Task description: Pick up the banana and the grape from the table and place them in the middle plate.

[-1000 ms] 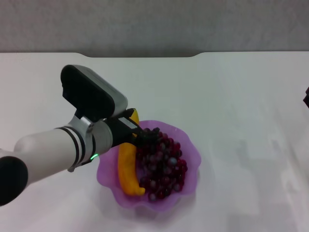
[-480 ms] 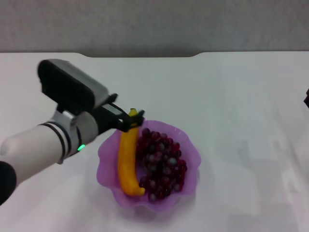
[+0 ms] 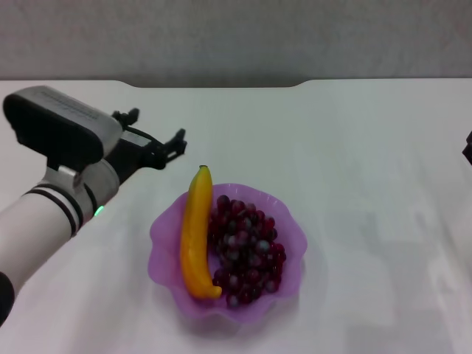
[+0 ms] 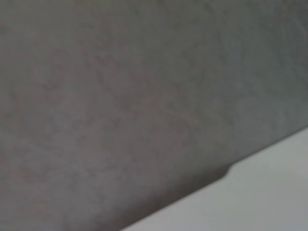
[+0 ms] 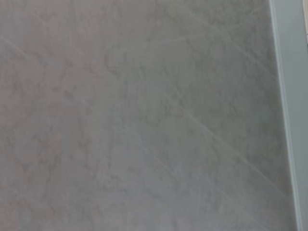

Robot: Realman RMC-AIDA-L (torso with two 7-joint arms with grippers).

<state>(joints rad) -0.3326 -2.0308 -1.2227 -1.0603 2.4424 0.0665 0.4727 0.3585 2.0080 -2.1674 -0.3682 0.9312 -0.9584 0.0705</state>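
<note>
In the head view the orange-yellow banana (image 3: 193,237) lies in the left half of the purple scalloped middle plate (image 3: 293,225), with its stem tip over the far rim. The dark red-purple grape bunch (image 3: 247,249) lies beside it in the plate's right half. My left gripper (image 3: 156,127) is open and empty. It hangs above the white table (image 3: 354,147), up and to the left of the plate and apart from the banana. My right gripper (image 3: 468,150) shows only as a dark sliver at the right edge.
The table's rounded far edge (image 3: 221,84) meets a grey wall behind. The left wrist view shows that wall and a corner of the table (image 4: 279,192). The right wrist view shows only a grey surface and a pale strip (image 5: 288,96).
My left gripper has let go of the banana and drawn back up and to the left, away from the plate. The banana and grapes stay in the plate.
</note>
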